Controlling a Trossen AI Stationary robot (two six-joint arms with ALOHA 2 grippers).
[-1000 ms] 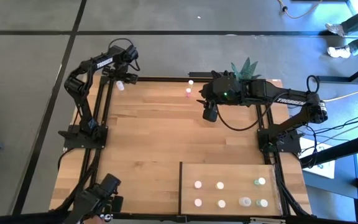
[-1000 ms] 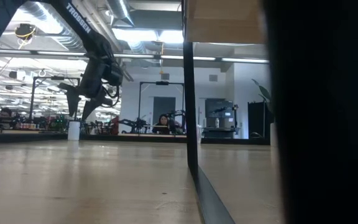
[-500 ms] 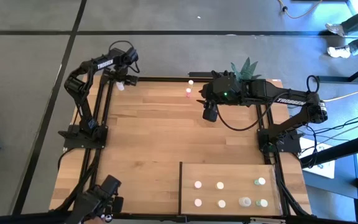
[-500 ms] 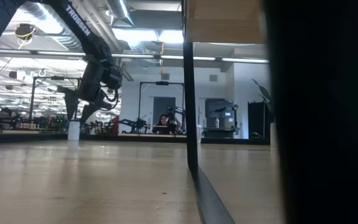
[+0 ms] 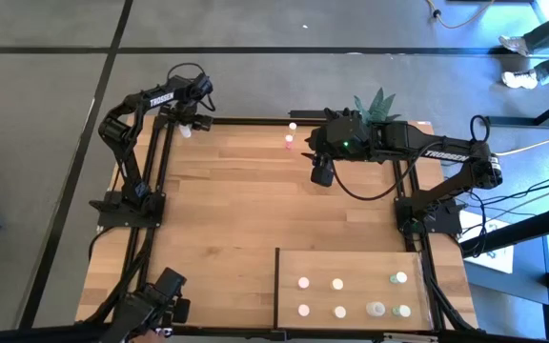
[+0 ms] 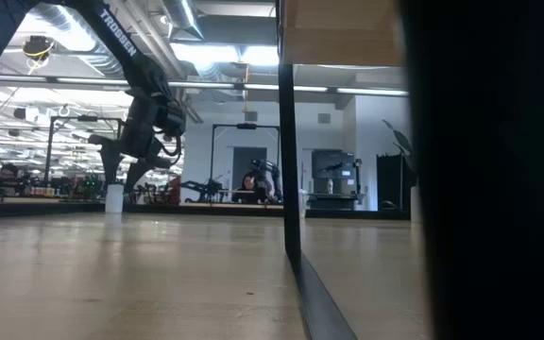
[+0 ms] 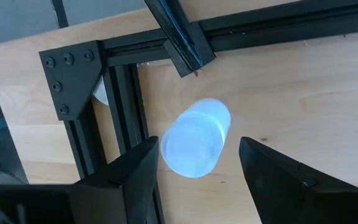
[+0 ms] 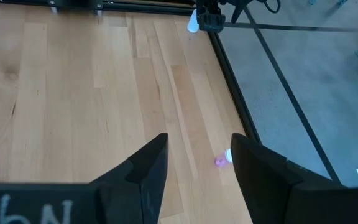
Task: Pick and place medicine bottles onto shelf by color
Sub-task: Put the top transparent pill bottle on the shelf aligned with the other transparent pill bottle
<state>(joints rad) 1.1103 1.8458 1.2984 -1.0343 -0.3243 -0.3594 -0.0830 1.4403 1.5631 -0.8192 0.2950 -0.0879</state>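
**Left claw poised over a bottle at the table's far corner**

The left gripper (image 7: pixel 194 180) hangs with fingers spread, gripping nothing; a whitish medicine bottle (image 7: pixel 194 143) stands between them, just beyond the tips. The right gripper (image 8: pixel 194 168), also spread and empty, has a pink bottle (image 8: pixel 220 162) just ahead. The shelf (image 5: pixel 351 262) sits well apart.

Bright, even overhead light; low view half blocked.

Two black jointed arms (image 5: pixel 141 105), white TROSSEN lettering, looping black cables.
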